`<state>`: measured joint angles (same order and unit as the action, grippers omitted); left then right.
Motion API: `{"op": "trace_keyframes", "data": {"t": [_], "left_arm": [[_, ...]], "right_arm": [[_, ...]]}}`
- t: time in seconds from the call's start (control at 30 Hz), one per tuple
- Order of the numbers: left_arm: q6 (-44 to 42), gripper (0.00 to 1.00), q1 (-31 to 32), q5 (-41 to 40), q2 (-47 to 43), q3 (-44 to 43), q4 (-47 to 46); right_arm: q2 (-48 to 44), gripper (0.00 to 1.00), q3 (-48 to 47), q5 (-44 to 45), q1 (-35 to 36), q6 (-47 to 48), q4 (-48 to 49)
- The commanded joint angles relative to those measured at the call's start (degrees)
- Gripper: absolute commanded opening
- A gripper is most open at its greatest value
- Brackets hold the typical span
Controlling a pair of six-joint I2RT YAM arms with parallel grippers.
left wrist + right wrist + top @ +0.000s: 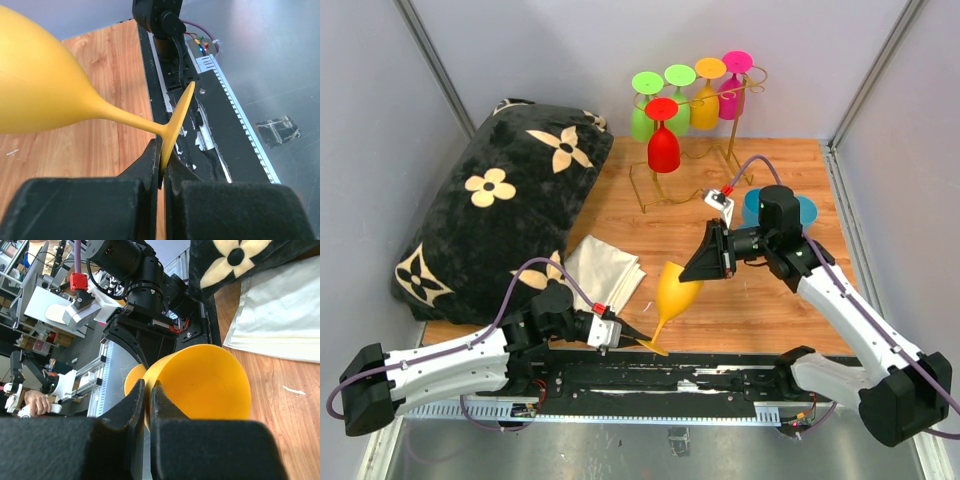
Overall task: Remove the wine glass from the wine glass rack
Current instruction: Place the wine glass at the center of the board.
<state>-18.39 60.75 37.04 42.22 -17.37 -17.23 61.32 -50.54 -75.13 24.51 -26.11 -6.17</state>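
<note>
An orange-yellow wine glass (677, 287) hangs tilted over the table's near middle, clear of the wine glass rack (756, 76), the gold wire stand at the back. My left gripper (638, 337) is shut on the edge of the glass's foot (180, 112), and its bowl (45, 90) reaches up and slightly right. My right gripper (688, 272) is shut on the bowl's rim, one finger inside and one outside (148, 390). The bowl's open mouth (210, 380) faces the right wrist camera. Several coloured glasses, among them a red one (663, 148), hang upside down on the rack.
A black pillow with cream flowers (500, 210) fills the left of the table. A folded white cloth (605, 270) lies beside it, close to the glass. A blue round thing (806, 210) sits partly hidden behind my right arm. Grey walls close in left, right and back.
</note>
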Motion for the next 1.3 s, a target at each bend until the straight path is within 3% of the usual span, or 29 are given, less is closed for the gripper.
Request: {"op": "trace_keyframes", "data": {"t": [0.0, 0.2, 0.3, 0.53, 0.8, 1.03, 1.27], "left_arm": [[2.5, 0.06, -0.2, -5.3, -0.1, -1.6, -2.2], [8.8, 0.29, -0.1, -8.7, 0.2, -1.0, -5.6], [10.5, 0.45, -0.1, -9.5, 0.9, -1.4, -6.3], [11.4, 0.98, -0.1, -18.1, 1.5, -1.9, -6.2], [14.3, 1.0, -0.1, -23.5, 2.4, -4.6, -4.2], [18.8, 0.99, -0.1, -33.3, 1.0, -2.6, -11.1], [18.6, 1.0, -0.2, -36.9, -0.9, -2.2, -11.8]], "right_arm": [[-3.0, 0.01, -1.4, 1.8, 1.7, 2.6, 0.9], [-6.9, 0.01, -1.0, 7.4, 1.7, 8.4, -3.2], [-9.4, 0.01, -0.8, 12.7, 1.7, 11.4, -6.3], [-14.0, 0.01, -0.6, 23.7, 1.7, 18.1, -14.0], [-15.9, 0.01, 0.1, 52.5, 1.7, 22.5, -20.3], [-15.9, 0.01, 3.1, 74.3, 1.6, 24.0, -19.6], [-12.8, 0.01, 3.8, 83.9, 1.3, 22.6, -18.9]]}}
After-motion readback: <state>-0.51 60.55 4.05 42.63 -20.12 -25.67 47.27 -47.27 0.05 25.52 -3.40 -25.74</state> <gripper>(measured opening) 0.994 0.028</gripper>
